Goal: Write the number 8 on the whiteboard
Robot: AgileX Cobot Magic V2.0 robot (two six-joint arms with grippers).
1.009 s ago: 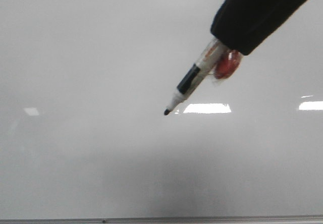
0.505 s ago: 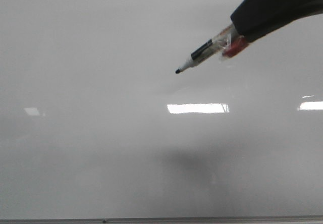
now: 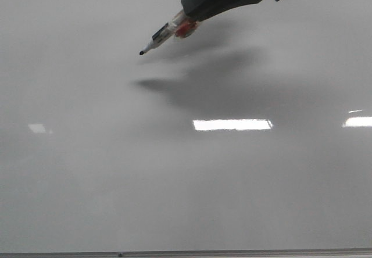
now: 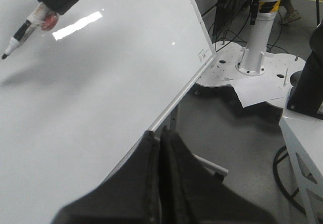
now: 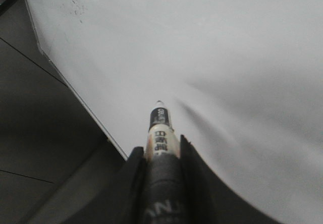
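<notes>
The whiteboard (image 3: 116,171) fills the front view, glossy and blank; no number 8 shows on it. My right gripper (image 3: 192,21) is shut on a black-tipped marker (image 3: 160,37), near the top of the front view, with the tip pointing left and close to the board over a dark shadow. The marker also shows in the left wrist view (image 4: 22,30) and in the right wrist view (image 5: 160,128) between the fingers (image 5: 132,171). My left gripper (image 4: 160,133) is shut and empty, off the whiteboard's (image 4: 101,82) metal edge.
A thin metal frame (image 3: 186,252) runs along the board's bottom. In the left wrist view a white robot base (image 4: 252,67) with cables, a sheet of paper (image 4: 257,90) and a grey floor lie beyond the board's edge. Bright light reflections (image 3: 232,124) lie on the board.
My right gripper has carried the marker up and to the left, from the middle right to the top centre. The marker's tip now lies closer to the board, with a larger shadow under it.
</notes>
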